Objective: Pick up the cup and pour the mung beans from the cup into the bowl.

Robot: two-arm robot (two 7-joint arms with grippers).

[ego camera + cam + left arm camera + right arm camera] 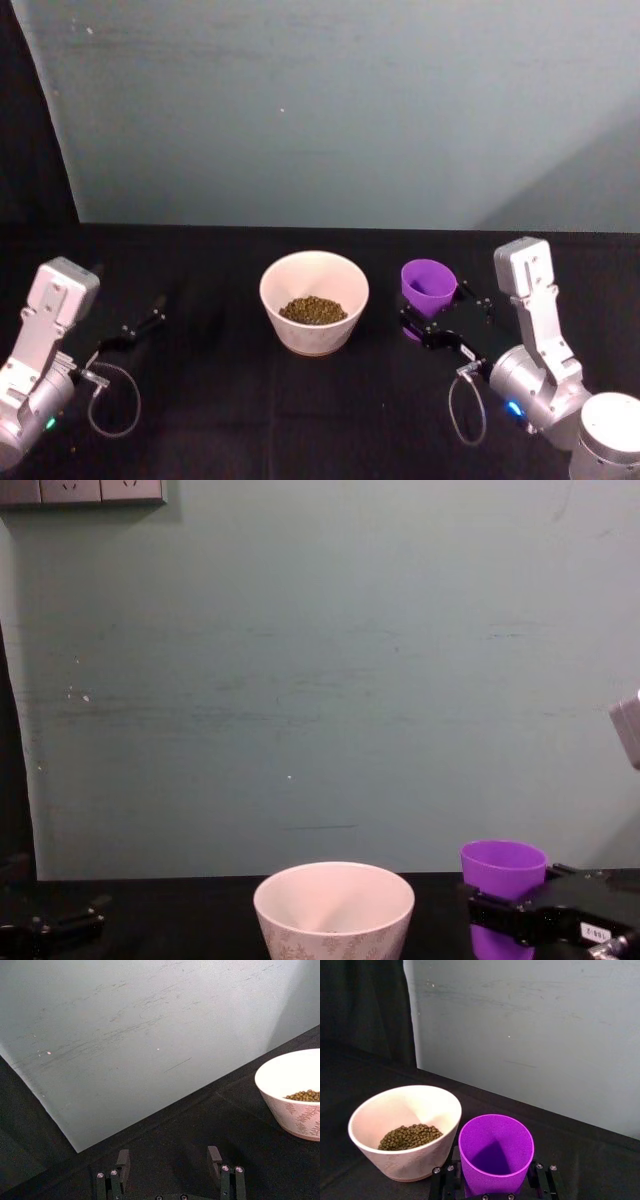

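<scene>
The purple cup [428,283] stands upright just right of the bowl [330,335], close to its side. My right gripper [432,308] is shut on the cup's lower part, one finger on each side. In the right wrist view the cup [495,1160] shows a bare purple inside with no beans. The pale bowl [415,1160] holds a heap of mung beans [410,1136] at its bottom. The chest view shows the cup [503,870] and the patterned bowl [335,930] side by side. My left gripper [140,328] rests open at the far left, well away from the bowl.
Everything sits on a black table [220,400] backed by a grey-green wall [330,110]. A cable loop [112,400] hangs from the left arm and another [466,410] from the right arm.
</scene>
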